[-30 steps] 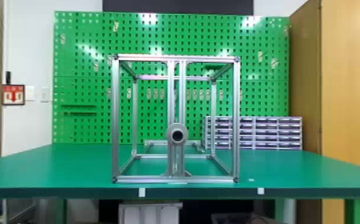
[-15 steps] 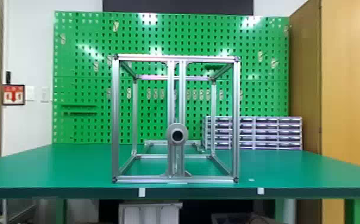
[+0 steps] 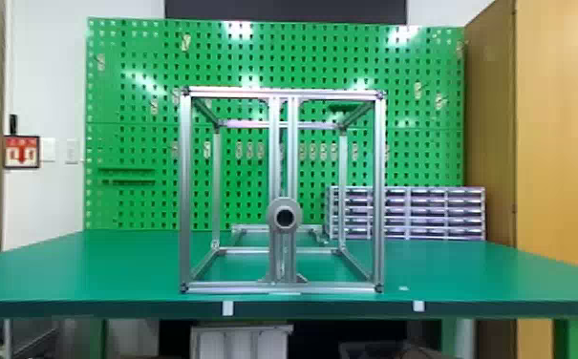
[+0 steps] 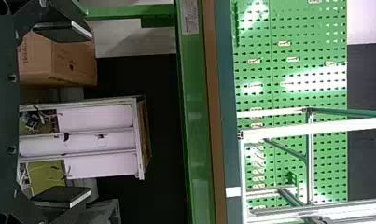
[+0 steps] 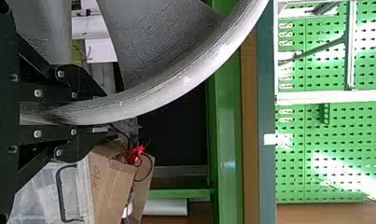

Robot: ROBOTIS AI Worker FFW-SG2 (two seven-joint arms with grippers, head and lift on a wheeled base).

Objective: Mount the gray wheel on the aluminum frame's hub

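left claw (image 4: 88, 113): released, spread wide | beyond both claws: boxy, grooved aluminum frame (image 3: 185, 191) with round gray hub (image 3: 284, 204), on smooth green bench (image 3: 87, 267) | right claw (image 5: 104, 111): grasping gray wheel (image 5: 176, 84) by its curved, finely ridged rim

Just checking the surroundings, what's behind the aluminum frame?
Behind the aluminum frame are the green pegboard and, toward the right, a rack of small drawers. The front right post hides a strip of the rack; whatever is directly behind the hub is covered.
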